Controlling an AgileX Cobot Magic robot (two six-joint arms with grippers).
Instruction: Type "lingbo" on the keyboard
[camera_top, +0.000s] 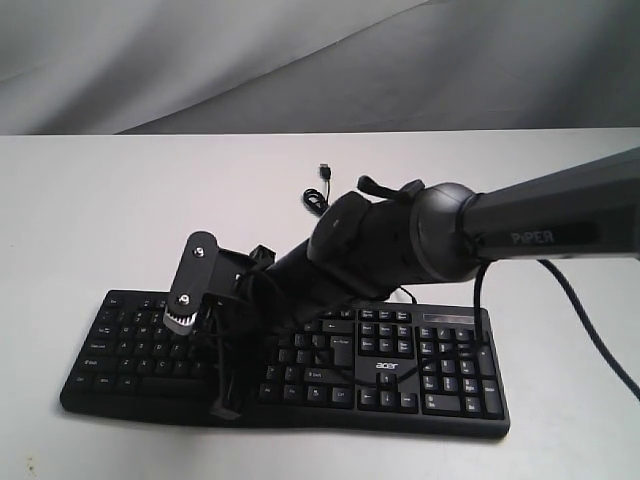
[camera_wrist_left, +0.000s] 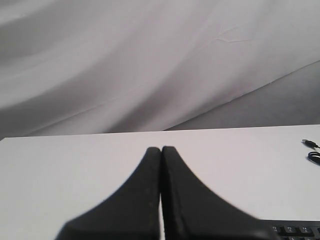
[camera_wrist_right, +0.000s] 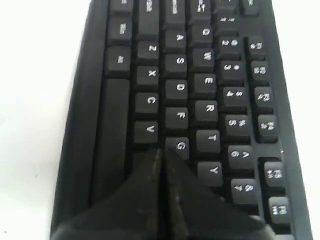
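Note:
The black keyboard (camera_top: 440, 372) lies along the front of the white table (camera_top: 90, 210), with its white "acer" logo (camera_top: 386, 367) right of the letter keys. My right gripper (camera_top: 225, 408) reaches across from the right and points down onto the letter block. In the right wrist view the right gripper (camera_wrist_right: 163, 151) is shut and empty, its tips on the keyboard (camera_wrist_right: 115, 105) just past the V key (camera_wrist_right: 150, 129) and against the edge of the G key (camera_wrist_right: 181, 146). The key under the tips is hidden. My left gripper (camera_wrist_left: 161, 148) is shut and empty above bare table, with a keyboard corner (camera_wrist_left: 295, 231) beside it.
The keyboard's thin black USB cable (camera_top: 318, 196) coils on the table behind it, plug (camera_top: 325, 171) lying loose; the left wrist view also catches the cable (camera_wrist_left: 314, 156). The right arm's dark body (camera_top: 470, 235) spans above the keyboard's middle. A grey cloth backdrop (camera_top: 300, 60) hangs behind the table.

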